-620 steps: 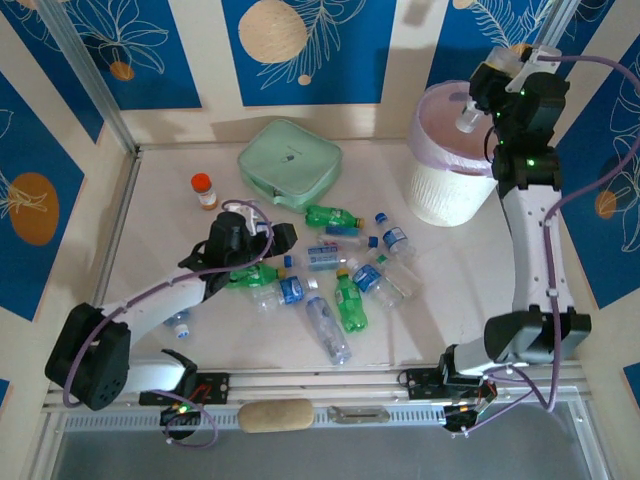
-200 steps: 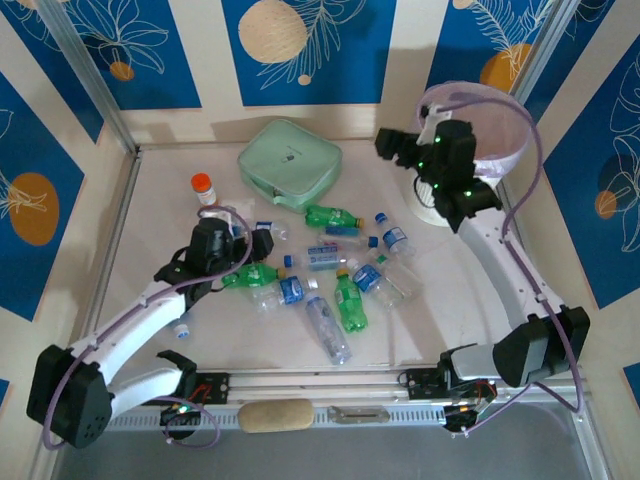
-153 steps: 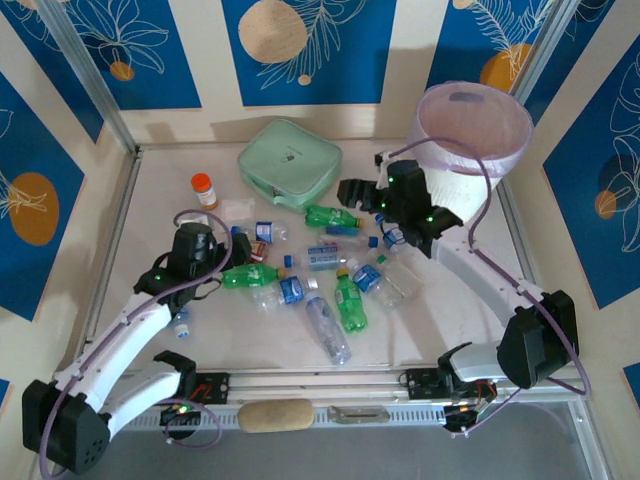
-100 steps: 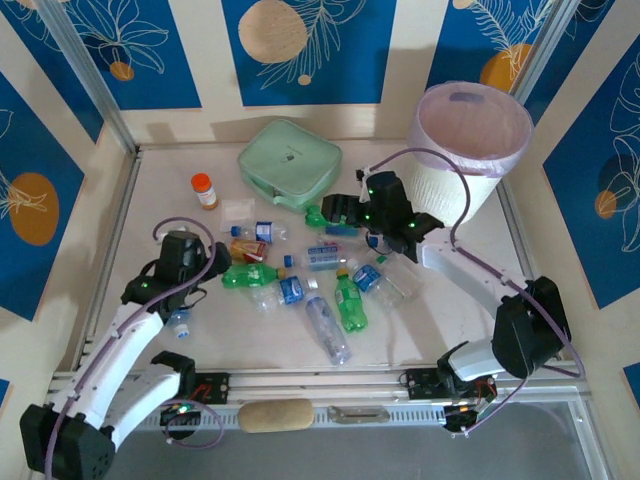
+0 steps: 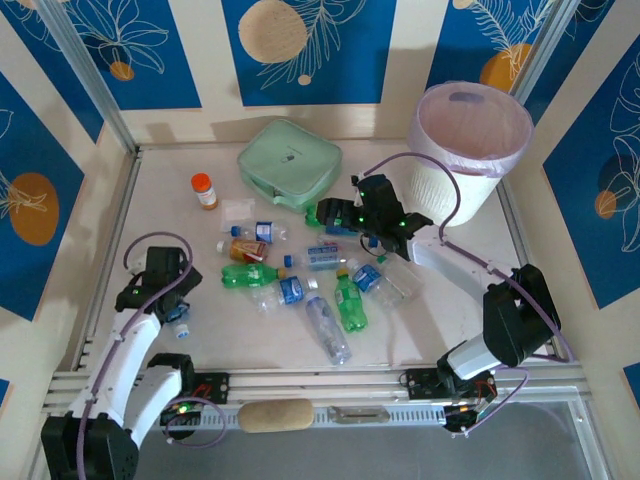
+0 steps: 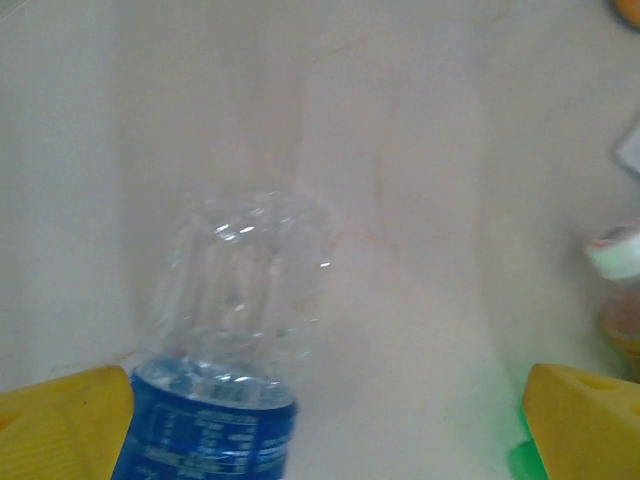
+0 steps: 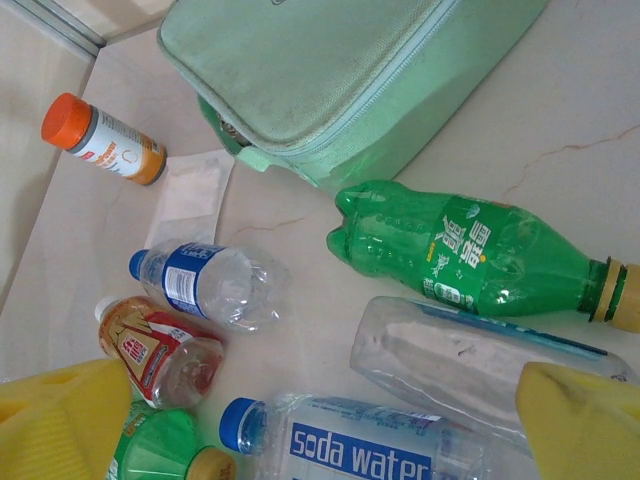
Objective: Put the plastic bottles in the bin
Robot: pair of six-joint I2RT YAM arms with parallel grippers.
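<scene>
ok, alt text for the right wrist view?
Open right gripper hovers over lying bottles: a green bottle beside the mint-green pouch, a clear bottle and a soda water bottle below it. An orange-capped pill bottle lies upper left.

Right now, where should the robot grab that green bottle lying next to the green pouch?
Probably across its labelled middle, coming down from above. The green bottle lies flat on its side, and the body there looks evenly round. A clear bottle lies close beside it, so one finger must slip between them.
</scene>
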